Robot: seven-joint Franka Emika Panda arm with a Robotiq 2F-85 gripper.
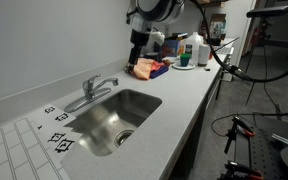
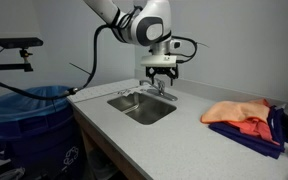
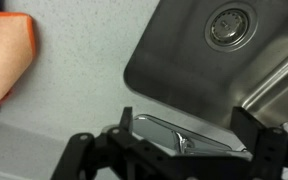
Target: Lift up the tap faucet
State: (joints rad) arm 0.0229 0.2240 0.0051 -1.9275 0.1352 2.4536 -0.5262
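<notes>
The chrome tap faucet (image 1: 92, 90) stands at the back rim of the steel sink (image 1: 152, 100), lever lying low. In an exterior view the faucet (image 2: 149, 93) is just under my gripper (image 2: 160, 80), which hangs from the white arm. In the wrist view the slim shiny lever (image 3: 179, 135) lies between the two black fingers of my gripper (image 3: 184, 125). The fingers are spread apart, one on each side of the lever, with gaps to it. The gripper (image 1: 137, 45) is open and holds nothing. The spout is partly in sight at the right edge of the wrist view.
The sink basin (image 3: 199, 75) with its drain (image 3: 229, 25) lies beyond the lever. An orange cloth (image 2: 239, 112) on a blue one lies further along the counter, near bottles (image 1: 199, 50). A blue bin (image 2: 29, 120) stands beside the counter. The wall is close behind the faucet.
</notes>
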